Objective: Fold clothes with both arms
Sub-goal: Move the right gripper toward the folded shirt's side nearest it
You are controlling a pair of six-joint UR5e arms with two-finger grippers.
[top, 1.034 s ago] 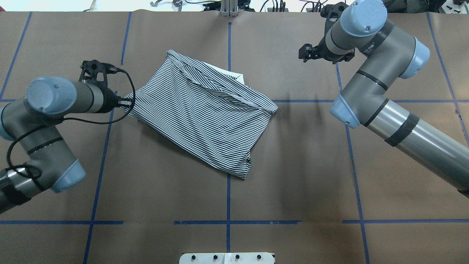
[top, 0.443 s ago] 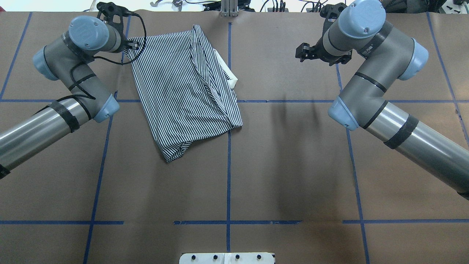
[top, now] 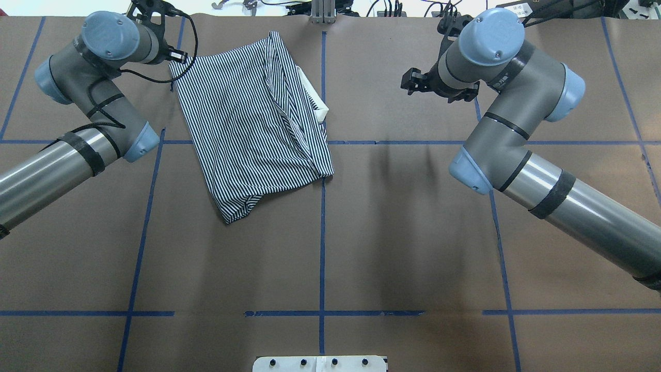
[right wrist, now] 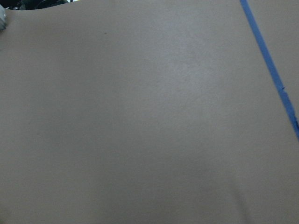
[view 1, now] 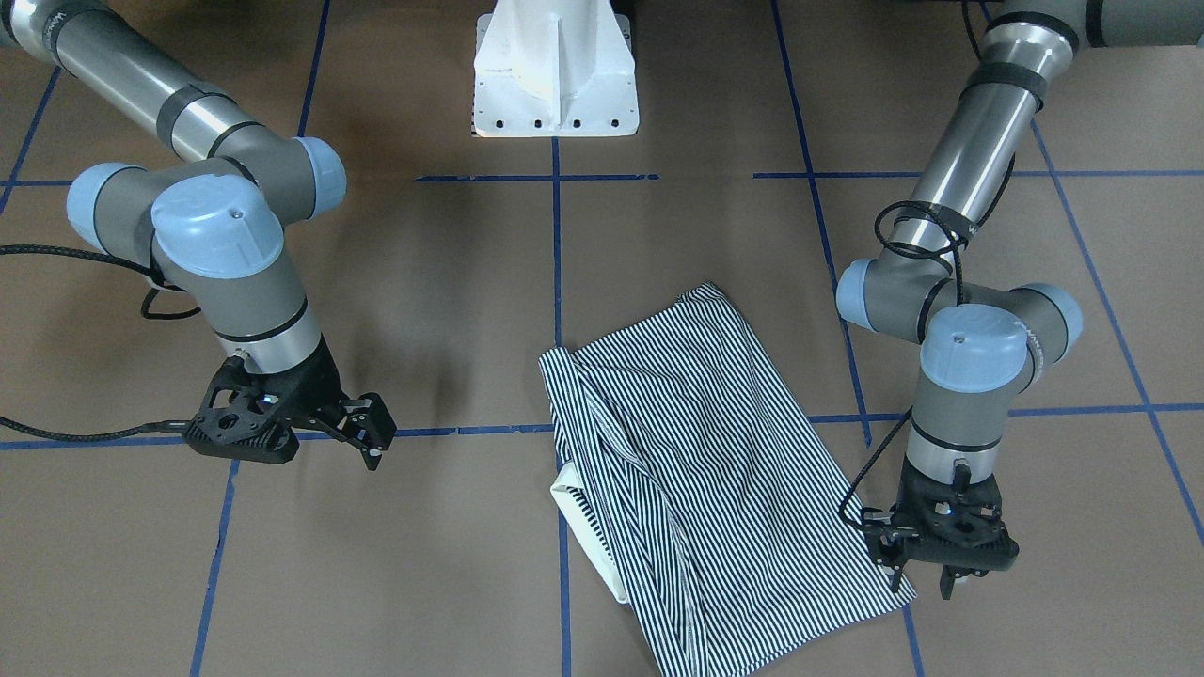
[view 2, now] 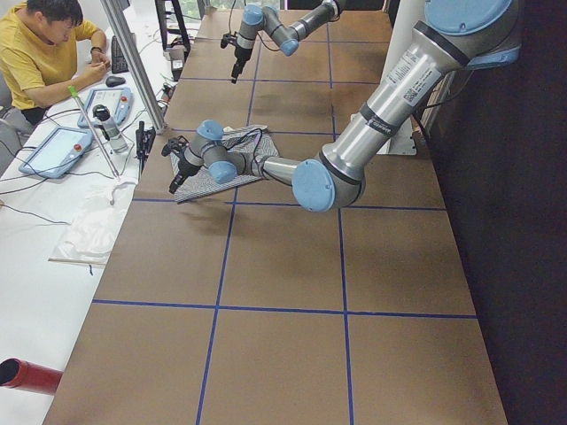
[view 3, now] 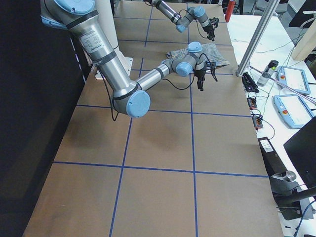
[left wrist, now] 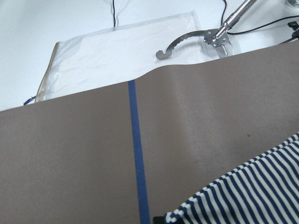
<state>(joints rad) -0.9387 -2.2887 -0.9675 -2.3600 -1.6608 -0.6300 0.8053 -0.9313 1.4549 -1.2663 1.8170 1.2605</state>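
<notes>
Front view: striped shirt [view 1: 705, 489] lies folded on the bench [view 1: 423, 310]; left pincer [view 1: 926, 575] is opening at its far-left corner; right pincer [view 1: 372, 434] is wide, well apart from it; overhead: shirt on the bench's far left half; left wrist: stripes at bottom right.

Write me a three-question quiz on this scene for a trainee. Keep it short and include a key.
1. True or false: the right hand is touching the shirt.
2. What pale part sticks out from the shirt's folded edge? A) a collar B) a sock C) a glove
3. Which hand is at a corner of the shirt?

Key
1. False: it hangs apart from the shirt, over the brown table.
2. A
3. The left hand.
</notes>
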